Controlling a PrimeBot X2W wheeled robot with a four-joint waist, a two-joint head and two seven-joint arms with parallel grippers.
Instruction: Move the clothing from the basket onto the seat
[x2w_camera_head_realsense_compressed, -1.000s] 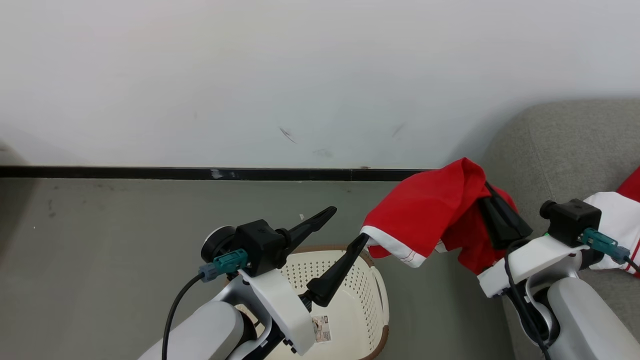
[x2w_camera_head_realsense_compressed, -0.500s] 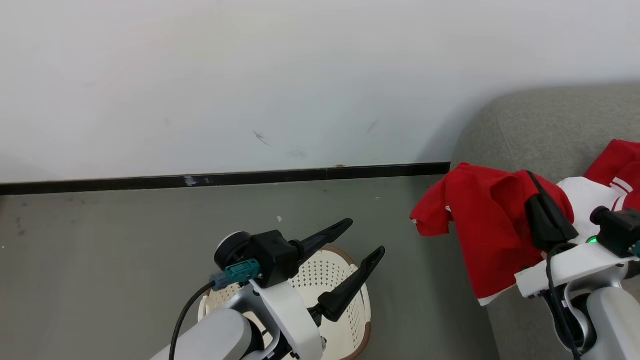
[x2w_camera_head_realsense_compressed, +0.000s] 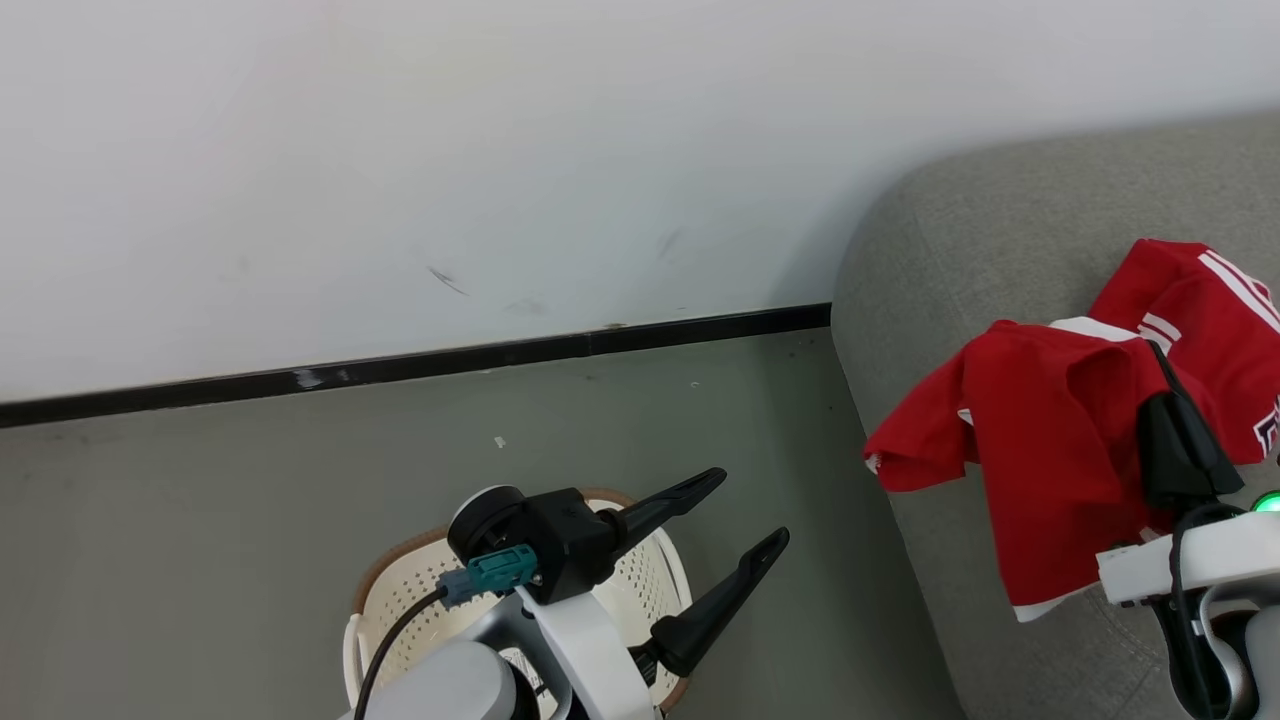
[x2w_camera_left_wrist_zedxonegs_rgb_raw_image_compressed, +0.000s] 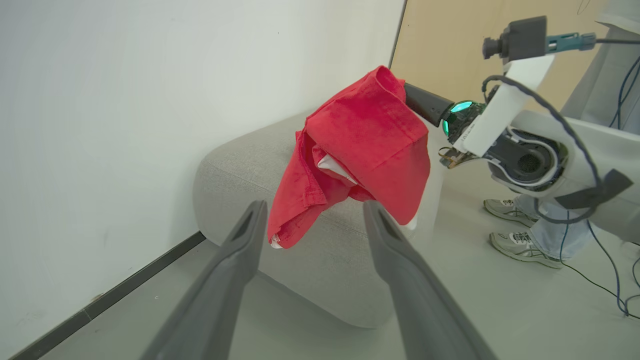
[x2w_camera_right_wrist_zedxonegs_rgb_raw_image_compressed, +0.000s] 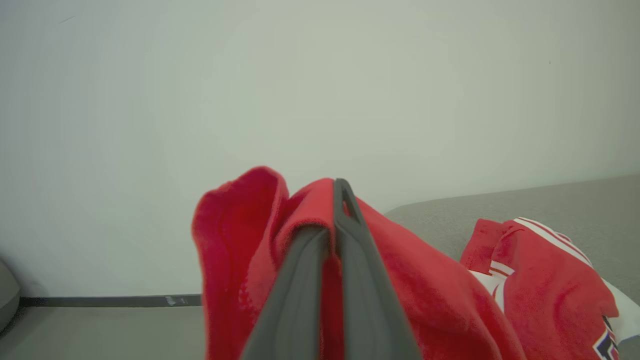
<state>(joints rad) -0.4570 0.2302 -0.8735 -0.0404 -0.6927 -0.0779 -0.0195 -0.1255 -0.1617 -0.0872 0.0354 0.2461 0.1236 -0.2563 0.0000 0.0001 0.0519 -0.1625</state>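
Progress looks well along: one striped red garment (x2w_camera_head_realsense_compressed: 1200, 310) already lies on the seat (x2w_camera_head_realsense_compressed: 1000, 220), and the right gripper (x2w_camera_right_wrist_zedxonegs_rgb_raw_image_compressed: 342, 197) has its fingers closed tight on a second red piece (x2w_camera_head_realsense_compressed: 1050, 470), held up over the seat's near corner and not yet let go. The left gripper (x2w_camera_head_realsense_compressed: 752, 505) hovers above the basket (x2w_camera_head_realsense_compressed: 410, 600), fingers spread wide with nothing between them. What shows of the basket's inside holds no fabric (the arm hides much of it), so little seems left beyond the release. Around it are a grey floor (x2w_camera_head_realsense_compressed: 250, 480), a scuffed white wall (x2w_camera_head_realsense_compressed: 500, 150) and black skirting (x2w_camera_head_realsense_compressed: 400, 365); a person's shoes (x2w_camera_left_wrist_zedxonegs_rgb_raw_image_compressed: 520, 245) stand beyond the seat
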